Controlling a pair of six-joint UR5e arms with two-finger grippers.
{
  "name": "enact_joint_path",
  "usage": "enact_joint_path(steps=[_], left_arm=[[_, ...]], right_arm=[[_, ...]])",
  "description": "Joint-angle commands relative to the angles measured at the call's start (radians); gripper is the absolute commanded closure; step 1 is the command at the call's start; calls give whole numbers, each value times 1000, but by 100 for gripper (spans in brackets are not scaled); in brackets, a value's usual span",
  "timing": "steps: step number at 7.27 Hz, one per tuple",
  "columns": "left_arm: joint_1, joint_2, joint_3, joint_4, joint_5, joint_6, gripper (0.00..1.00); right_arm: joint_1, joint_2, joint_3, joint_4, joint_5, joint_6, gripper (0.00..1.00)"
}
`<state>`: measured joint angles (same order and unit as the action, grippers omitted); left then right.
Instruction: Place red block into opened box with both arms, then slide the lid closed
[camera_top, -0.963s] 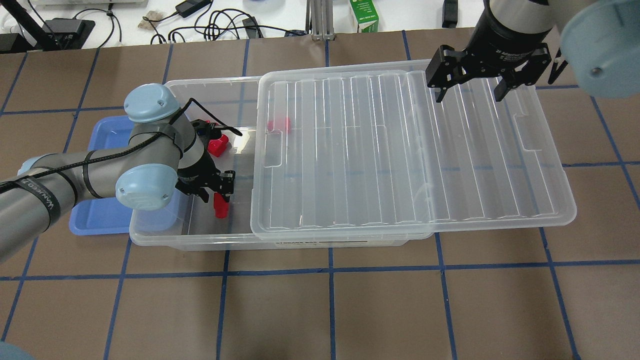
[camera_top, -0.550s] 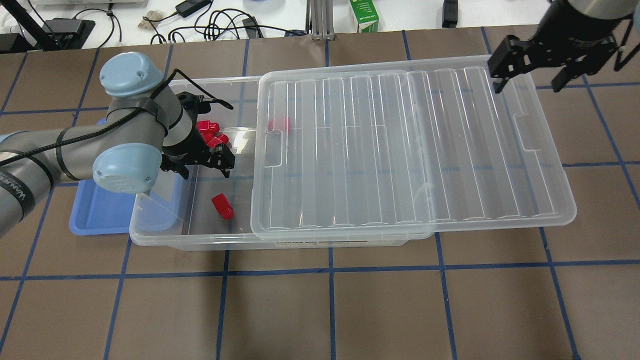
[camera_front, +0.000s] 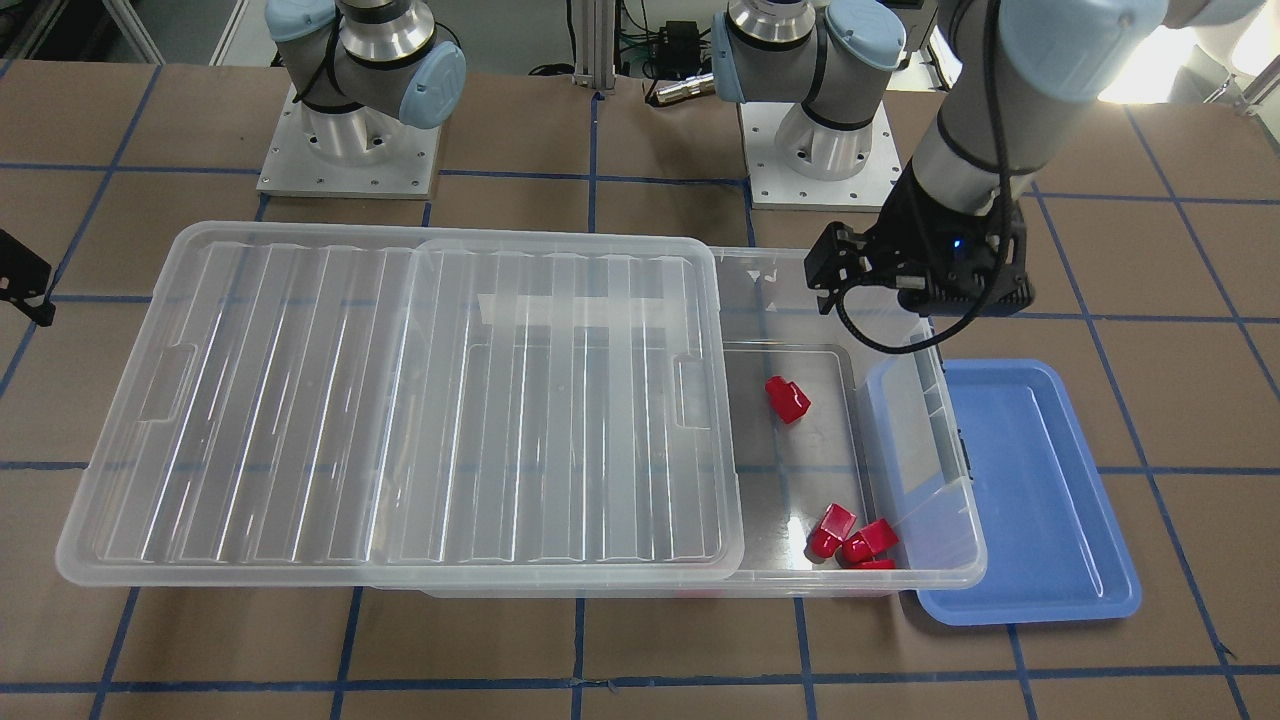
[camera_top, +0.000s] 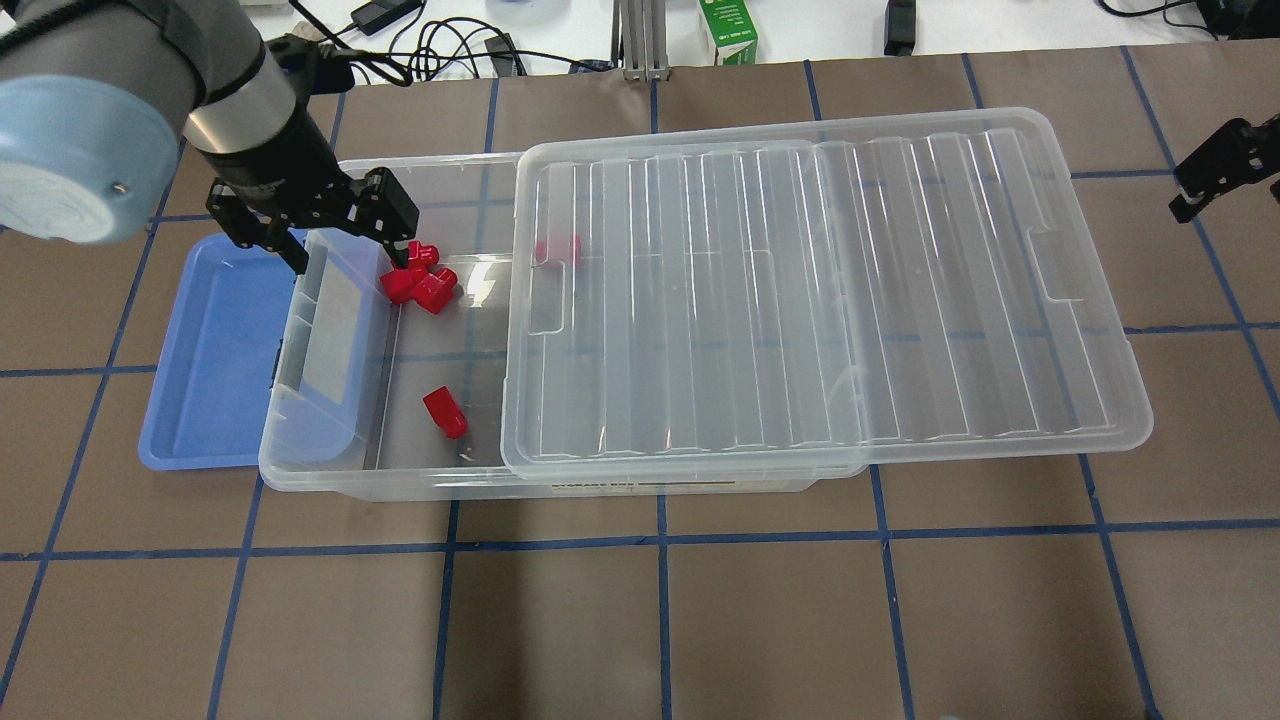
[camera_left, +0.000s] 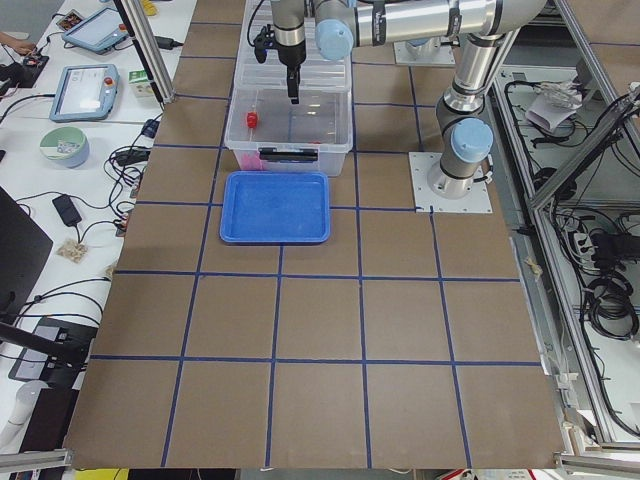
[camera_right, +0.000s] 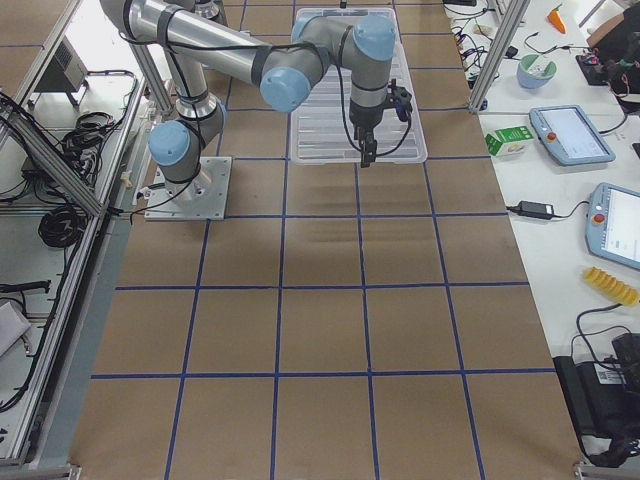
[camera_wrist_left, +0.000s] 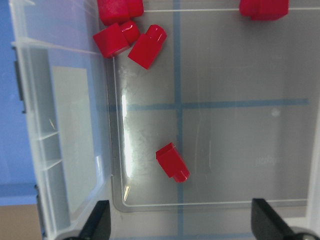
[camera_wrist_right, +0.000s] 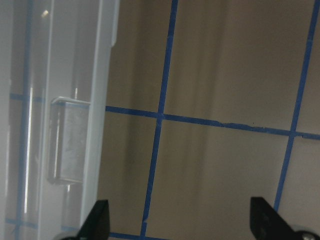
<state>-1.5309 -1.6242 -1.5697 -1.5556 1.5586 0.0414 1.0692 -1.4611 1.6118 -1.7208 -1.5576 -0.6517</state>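
Note:
The red block (camera_top: 443, 412) (camera_front: 787, 398) (camera_wrist_left: 172, 162) lies alone on the floor of the clear box (camera_top: 300, 468) (camera_front: 965, 570), in its uncovered left part. The ribbed lid (camera_top: 820, 300) (camera_front: 400, 400) covers the rest of the box and overhangs its right end. My left gripper (camera_top: 350, 250) (camera_front: 915, 300) (camera_wrist_left: 182, 227) hangs open and empty above the box's left end, apart from the block. My right gripper (camera_top: 1225, 175) (camera_wrist_right: 182, 222) is open over bare table just past the lid's right end, beside its handle recess (camera_wrist_right: 67, 140).
A few other red pieces (camera_top: 418, 280) (camera_front: 850, 540) cluster in the box's far left corner, and one more (camera_top: 557, 250) shows under the lid. A blue tray (camera_top: 210, 340) (camera_front: 1030, 480) lies against the box's left end. A green carton (camera_top: 728, 30) and cables sit beyond the table's far edge.
My left gripper let go of the red block, rose and drew back toward the box's far left end. My right gripper moved right, off the lid and past its end.

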Motion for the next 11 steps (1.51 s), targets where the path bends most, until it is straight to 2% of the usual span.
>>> enact_joint_path(steps=[1, 5, 11], left_arm=[[-3, 58, 45, -50, 15, -5, 0], [-3, 56, 43, -47, 18, -2, 0], [-2, 76, 63, -54, 14, 60, 0]], right_arm=[[-15, 31, 126, -156, -8, -19, 0], [26, 33, 158, -154, 20, 110, 0], [293, 25, 172, -164, 37, 508, 0]])
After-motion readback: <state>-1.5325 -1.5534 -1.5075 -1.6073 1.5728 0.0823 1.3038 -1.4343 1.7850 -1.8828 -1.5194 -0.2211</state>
